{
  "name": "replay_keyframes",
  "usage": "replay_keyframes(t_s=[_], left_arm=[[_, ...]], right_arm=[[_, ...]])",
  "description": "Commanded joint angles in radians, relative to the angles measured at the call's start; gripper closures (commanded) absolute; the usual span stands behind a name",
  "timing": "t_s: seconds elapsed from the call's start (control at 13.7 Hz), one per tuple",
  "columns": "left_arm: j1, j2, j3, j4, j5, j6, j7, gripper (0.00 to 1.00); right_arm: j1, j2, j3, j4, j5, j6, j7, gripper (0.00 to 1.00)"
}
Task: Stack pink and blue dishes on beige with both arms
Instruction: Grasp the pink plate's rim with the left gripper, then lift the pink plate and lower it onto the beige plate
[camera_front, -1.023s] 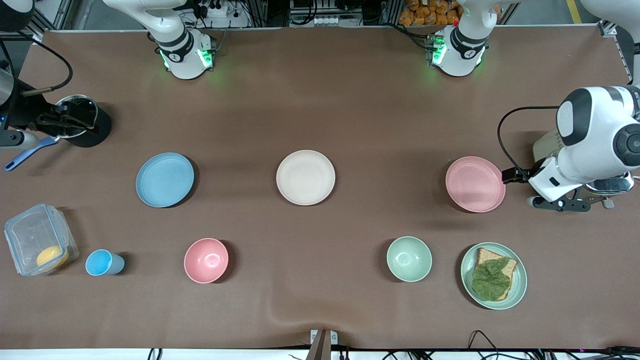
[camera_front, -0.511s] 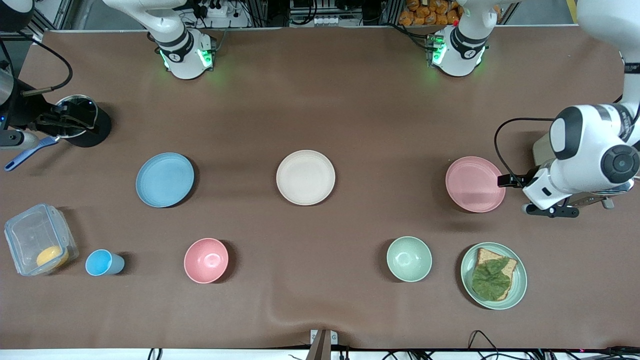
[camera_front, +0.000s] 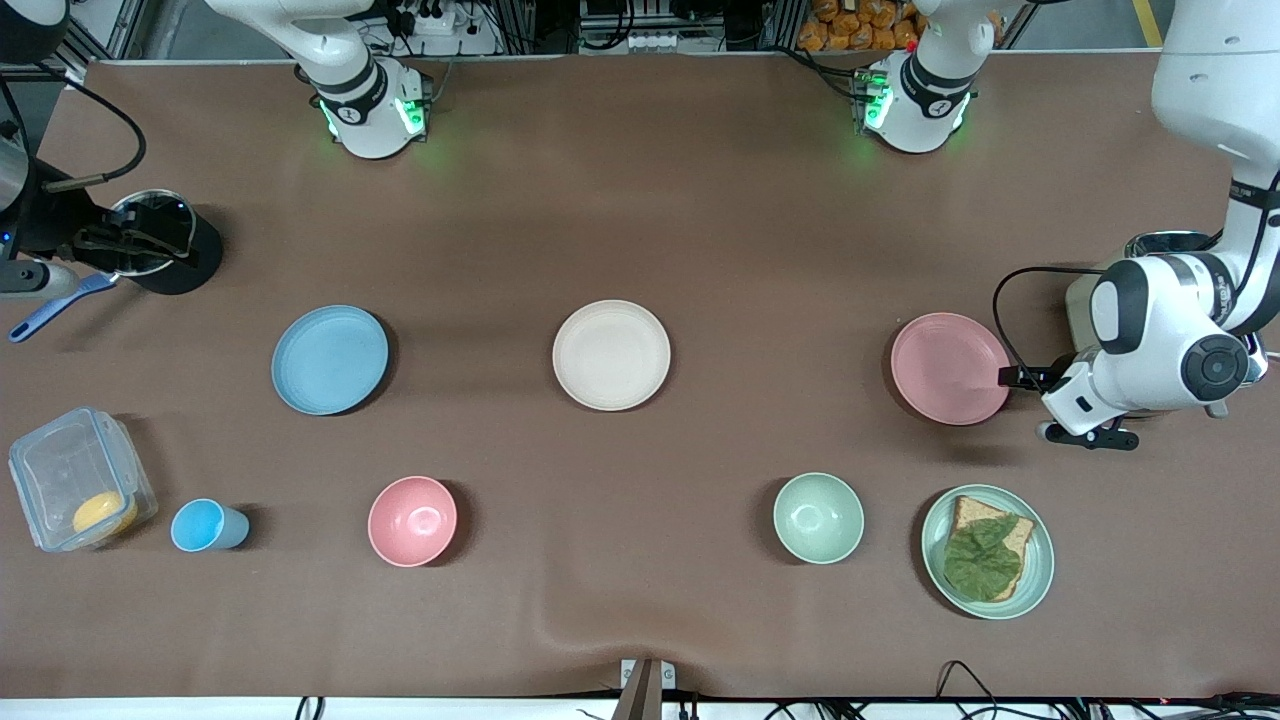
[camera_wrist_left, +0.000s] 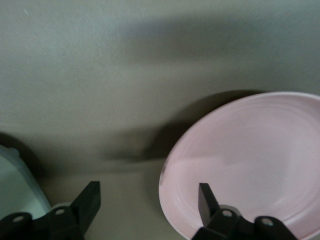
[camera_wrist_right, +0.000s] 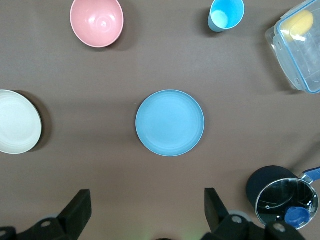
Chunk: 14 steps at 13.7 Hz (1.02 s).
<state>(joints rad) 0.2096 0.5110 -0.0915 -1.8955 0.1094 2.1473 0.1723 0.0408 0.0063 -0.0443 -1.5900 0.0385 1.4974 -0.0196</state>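
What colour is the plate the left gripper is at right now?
Pale pink: the pink plate at the left gripper, clearest in the front view.

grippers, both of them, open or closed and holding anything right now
Left gripper: open, one finger over the rim of the flat round pale pink plate, not gripping it.
Right gripper: open, empty.

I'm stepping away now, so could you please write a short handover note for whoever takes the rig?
Left claw: open, at the pink plate rim, one finger over the plate; nothing gripped yet.
Right claw: open, high over the table above the blue plate, waiting.
Beige plate sits mid-table between them, bare.
Done: nothing stacked.
Left: grip and move pink, then blue, onto beige.
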Motion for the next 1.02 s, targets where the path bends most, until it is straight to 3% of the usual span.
replay_keyframes(t_s=[0.0,0.29,0.51,0.73,0.88,0.95], left_arm=[[0.013,0.029,-0.010,-0.002,0.021,0.032,0.007,0.28],[0.014,0.032,-0.011,-0.008,0.018,0.034,0.007,0.43],[0.011,0.037,-0.013,-0.008,0.013,0.034,0.006,0.68],[0.010,0.044,-0.014,-0.007,0.009,0.034,0.006,0.83],[0.005,0.044,-0.014,-0.005,0.007,0.032,0.000,1.00],[0.002,0.044,-0.014,-0.005,0.006,0.034,-0.002,1.00]], right_arm=[[-0.012,0.004,0.011,0.013,0.004,-0.014,0.015,0.00],[-0.013,0.004,0.011,0.013,0.004,-0.014,0.014,0.00],[-0.013,0.004,0.011,0.013,0.006,-0.014,0.014,0.00],[-0.012,0.004,0.011,0.015,0.006,-0.014,0.017,0.00],[-0.012,0.004,0.011,0.015,0.006,-0.014,0.017,0.00],[-0.012,0.004,0.011,0.013,0.006,-0.014,0.017,0.00]])
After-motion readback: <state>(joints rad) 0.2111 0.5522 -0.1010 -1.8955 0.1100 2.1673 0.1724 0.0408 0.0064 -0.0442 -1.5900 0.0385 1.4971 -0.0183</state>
